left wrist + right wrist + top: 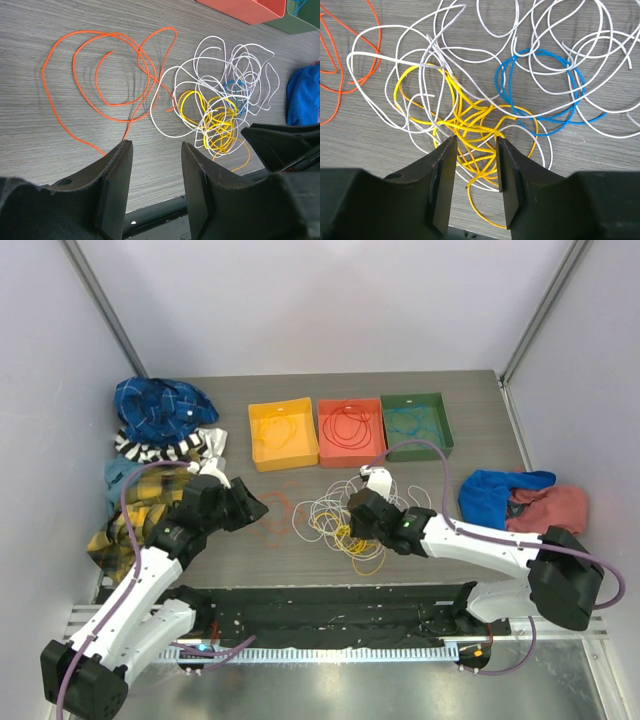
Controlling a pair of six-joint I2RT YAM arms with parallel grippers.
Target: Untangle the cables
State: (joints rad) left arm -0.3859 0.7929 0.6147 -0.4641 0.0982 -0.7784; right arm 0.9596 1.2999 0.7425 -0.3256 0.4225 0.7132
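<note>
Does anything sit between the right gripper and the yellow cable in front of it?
Nothing blocks the reach: the right gripper has open jaws either side of several yellow cable strands. White cable loops cross the yellow bundle just beyond the fingertips and might snag a pull.

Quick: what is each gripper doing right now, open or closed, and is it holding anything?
Left gripper: open, holding nothing.
Right gripper: open, its jaws on either side of the yellow cable strands, not clamped on them.

Bright, even light fills all views without glare. The orange cable [148,70] throws faint soft shadows on the table [40,165].
</note>
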